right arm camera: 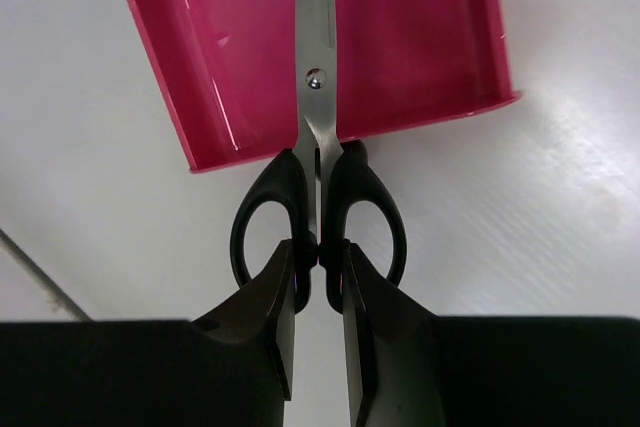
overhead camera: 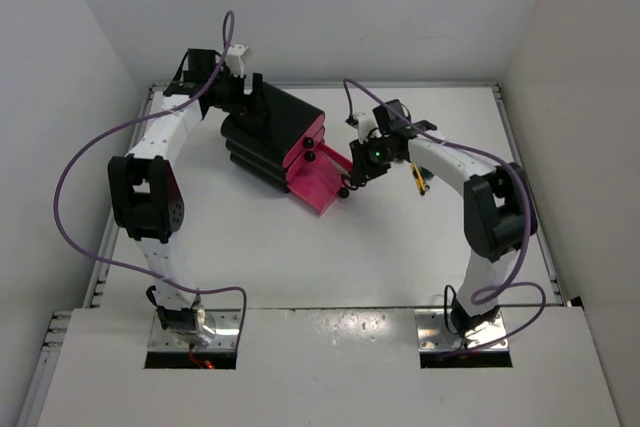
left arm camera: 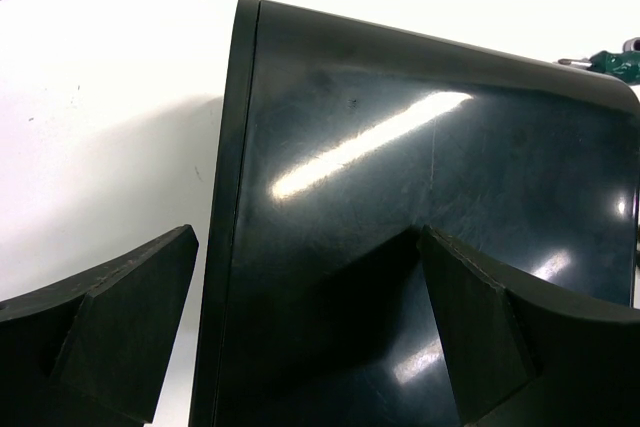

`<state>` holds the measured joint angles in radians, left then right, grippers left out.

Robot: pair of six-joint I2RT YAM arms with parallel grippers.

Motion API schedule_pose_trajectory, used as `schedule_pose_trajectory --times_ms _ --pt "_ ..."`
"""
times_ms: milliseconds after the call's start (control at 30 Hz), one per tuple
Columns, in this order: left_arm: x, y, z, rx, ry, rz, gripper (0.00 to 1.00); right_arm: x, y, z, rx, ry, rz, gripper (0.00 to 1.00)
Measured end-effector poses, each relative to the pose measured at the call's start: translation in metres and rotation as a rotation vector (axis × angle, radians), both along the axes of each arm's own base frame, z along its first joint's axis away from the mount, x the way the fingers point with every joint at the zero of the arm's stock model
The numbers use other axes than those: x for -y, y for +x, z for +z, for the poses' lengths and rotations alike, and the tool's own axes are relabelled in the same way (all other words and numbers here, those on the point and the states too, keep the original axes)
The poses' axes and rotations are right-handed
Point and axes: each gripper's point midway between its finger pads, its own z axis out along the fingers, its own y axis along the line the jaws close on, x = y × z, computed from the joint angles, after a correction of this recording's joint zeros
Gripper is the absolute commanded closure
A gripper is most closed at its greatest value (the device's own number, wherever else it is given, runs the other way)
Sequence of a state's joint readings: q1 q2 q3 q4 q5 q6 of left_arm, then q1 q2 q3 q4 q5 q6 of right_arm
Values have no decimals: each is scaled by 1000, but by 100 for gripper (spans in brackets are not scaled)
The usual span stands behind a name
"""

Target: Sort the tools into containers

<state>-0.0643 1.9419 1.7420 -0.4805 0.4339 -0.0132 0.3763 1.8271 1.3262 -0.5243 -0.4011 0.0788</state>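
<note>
Right wrist: scissors (right arm camera: pixel 316 107) w/ blades over open pink drawer (right arm camera: pixel 420 47).

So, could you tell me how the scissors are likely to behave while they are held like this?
The scissors look like rigid steel, so probably no flopping. The right claw pinches only where the handle loops meet, with the blades extending over the pink drawer, so they might pivot in the grip. The smooth plastic handles could slip a little.

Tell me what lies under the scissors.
Under the blades of the scissors, held by the right gripper, lies the open pink drawer; under the handles, white table. The strip the blades cover is hidden.
</note>
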Motion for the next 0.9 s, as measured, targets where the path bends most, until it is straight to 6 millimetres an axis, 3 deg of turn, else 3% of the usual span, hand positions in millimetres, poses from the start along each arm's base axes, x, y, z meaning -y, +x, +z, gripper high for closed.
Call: schedule_pose_trajectory --times_ms 133,300,467,733,767,900 --pt "1 1 0 7 -3 -2 1 -10 -9 -19 -122 3 -51 100" --pt "1 1 0 12 -5 -4 1 -27 -6 -16 -145 20 -67 100" --pt "1 2 0 16 -8 -4 1 -48 1 -13 -155 43 -82 100" --pt "2 2 -1 20 -11 -2 1 -63 19 -39 -201 62 -146 98" --pt "2 2 -1 22 -12 -2 1 -64 20 -39 -201 66 -154 95" --pt "2 2 0 25 -12 -3 1 -71 27 -35 -191 104 -178 61"
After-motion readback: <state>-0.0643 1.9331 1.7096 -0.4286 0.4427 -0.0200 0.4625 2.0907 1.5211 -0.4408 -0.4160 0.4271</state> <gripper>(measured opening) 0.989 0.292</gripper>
